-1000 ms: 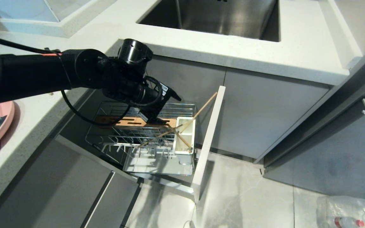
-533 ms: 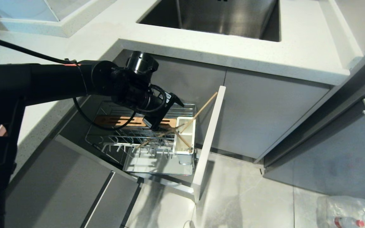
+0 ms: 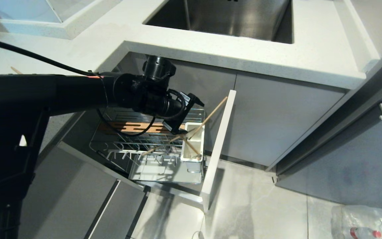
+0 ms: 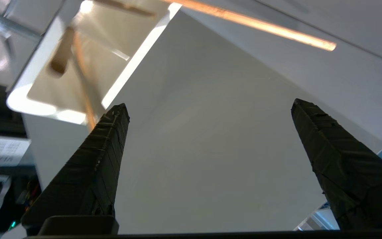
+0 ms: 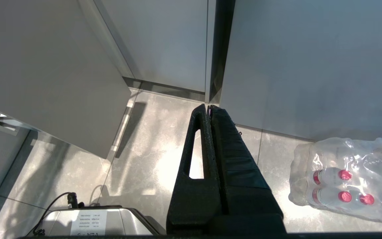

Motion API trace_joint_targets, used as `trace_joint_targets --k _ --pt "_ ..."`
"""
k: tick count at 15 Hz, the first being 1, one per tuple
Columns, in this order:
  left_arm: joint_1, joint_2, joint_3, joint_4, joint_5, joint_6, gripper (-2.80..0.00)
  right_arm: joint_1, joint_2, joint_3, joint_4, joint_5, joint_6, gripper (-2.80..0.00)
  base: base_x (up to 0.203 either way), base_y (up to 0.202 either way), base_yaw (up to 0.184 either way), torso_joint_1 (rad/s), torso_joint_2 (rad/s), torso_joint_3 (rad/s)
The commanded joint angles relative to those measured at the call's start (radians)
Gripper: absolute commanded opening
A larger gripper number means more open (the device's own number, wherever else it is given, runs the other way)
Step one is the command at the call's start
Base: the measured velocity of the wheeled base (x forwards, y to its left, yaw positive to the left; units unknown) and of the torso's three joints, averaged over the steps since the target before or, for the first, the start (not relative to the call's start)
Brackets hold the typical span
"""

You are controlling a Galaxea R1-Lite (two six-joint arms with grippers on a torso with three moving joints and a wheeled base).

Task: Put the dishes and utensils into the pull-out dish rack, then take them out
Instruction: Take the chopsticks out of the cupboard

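left gripper [image 3: 191, 111]: fingers spread wide, nothing held; wrist view shows both black fingertips [image 4: 116, 114] apart, with bare white panel between them.
gripper position: poised over the rack's right end, just above and beside the utensil cup; contact with the cup or the sticks cannot be confirmed.
chopsticks [image 3: 207, 117]: at least three thin wooden sticks, crossed, lower ends inside the utensil cup [image 3: 192, 146]. One is leaned up and right against the top edge of the drawer's front panel [image 3: 219, 146]; another is laid low and left across the rack wires.
handling, judged: light, stiff, smooth and round, so likely to roll or pivot between the pads. A pinch on the free shaft above the cup rim is advised, near where the sticks cross if several are to be taken; the crossed lay makes a joint grasp awkward, so one at a time looks safer. The leaning stick could be tipped out if nudged.
pull-out dish rack [image 3: 138, 142]: drawn out below the sink counter; wooden strip [image 3: 134, 126] along its back, prongs toward the front. No plate or bowl is seen in it.
left arm [image 3: 78, 91]: reached in from the left under the counter edge [image 3: 230, 61], forearm near level, wrist angled down and right toward the cup.
right gripper [image 5: 210, 111]: fingers pressed together, empty, parked pointing roughly level, its wrist view showing the floor and a wrapped pack of bottles [image 5: 347, 181].
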Motion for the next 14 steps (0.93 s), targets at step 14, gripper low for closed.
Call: trace_joint_targets --k 14 --pt "-0.032 0.104 0.008 -0.183 0.002 0.095 0.00 0.000 0.001 0.000 0.000 0.000 0.000 -2.80 0.000 0.000 0.000 0.000 0.00 0.000"
